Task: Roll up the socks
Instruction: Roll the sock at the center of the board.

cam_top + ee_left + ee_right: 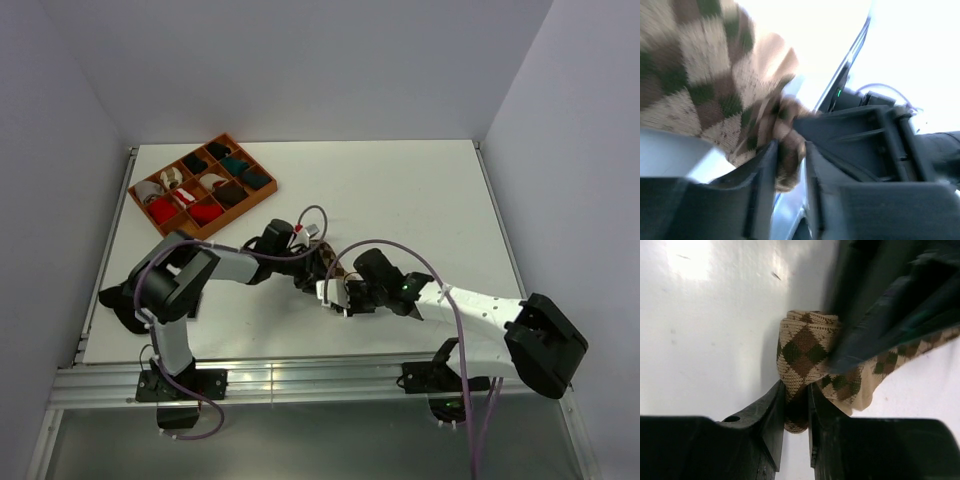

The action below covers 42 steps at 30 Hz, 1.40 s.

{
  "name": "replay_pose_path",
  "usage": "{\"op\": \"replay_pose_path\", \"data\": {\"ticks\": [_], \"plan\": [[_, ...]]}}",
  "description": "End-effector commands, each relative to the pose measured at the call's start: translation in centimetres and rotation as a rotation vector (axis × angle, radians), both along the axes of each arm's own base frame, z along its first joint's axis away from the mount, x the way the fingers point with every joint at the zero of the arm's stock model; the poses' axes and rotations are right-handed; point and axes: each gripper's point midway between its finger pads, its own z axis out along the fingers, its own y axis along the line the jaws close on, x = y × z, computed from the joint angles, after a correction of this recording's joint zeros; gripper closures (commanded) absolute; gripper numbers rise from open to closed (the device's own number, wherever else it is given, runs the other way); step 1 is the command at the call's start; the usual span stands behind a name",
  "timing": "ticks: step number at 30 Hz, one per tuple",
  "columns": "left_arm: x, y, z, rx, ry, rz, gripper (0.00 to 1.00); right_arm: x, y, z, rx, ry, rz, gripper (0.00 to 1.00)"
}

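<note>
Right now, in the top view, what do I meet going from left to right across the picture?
Orange tray → left gripper → right gripper → right arm's elbow.

You see argyle sock [802,347]: knitted cloth, matt, coarse weave. Fingers of right gripper [796,390]: black plastic, matt, smooth. Your table [705,340]: white, smooth, faint sheen. Near-edge rail [300,380]: bare metal, dull shine.

no readable text, label, brand, number or sign in any of the three views
</note>
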Motion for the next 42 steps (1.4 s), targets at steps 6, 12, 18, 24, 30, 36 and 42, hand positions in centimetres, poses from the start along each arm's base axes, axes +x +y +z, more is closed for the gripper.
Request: {"op": "replay_pose_path", "data": {"ticks": [6,12,18,24,30,36,42], "plan": [[5.6,1.8,6.0,-0.125,-0.322,0.272,0.65,-3.6,-0.6,0.0,-0.068,0.374,0.072,0.81],[6.6,5.3,8.1,-0.078,-0.547,0.454,0.67,-3.6,-1.5,0.3,-0.116,0.663,0.067,0.80],[5.9,9.2,9.1,0.007,-0.781,0.609,0.63,-1.8,-1.6,1.0,-0.167,0.896,0.032,0.80],[3.7,7.7,9.8,0.178,-1.085,0.494,0.61,-0.4,-1.6,0.3,-0.221,1.070,-0.017,0.79],[1.3,4.7,7.5,0.287,-1.312,0.298,0.58,0.2,-1.5,-0.4,-0.278,1.156,-0.068,0.78],[-0.9,1.9,5.5,0.359,-1.483,0.111,0.50,0.5,-1.6,-0.9,-0.306,1.188,-0.105,0.78],[-2.9,-0.5,3.8,0.366,-1.595,-0.056,0.50,0.4,-2.0,-1.3,-0.329,1.190,-0.116,0.77]]}}
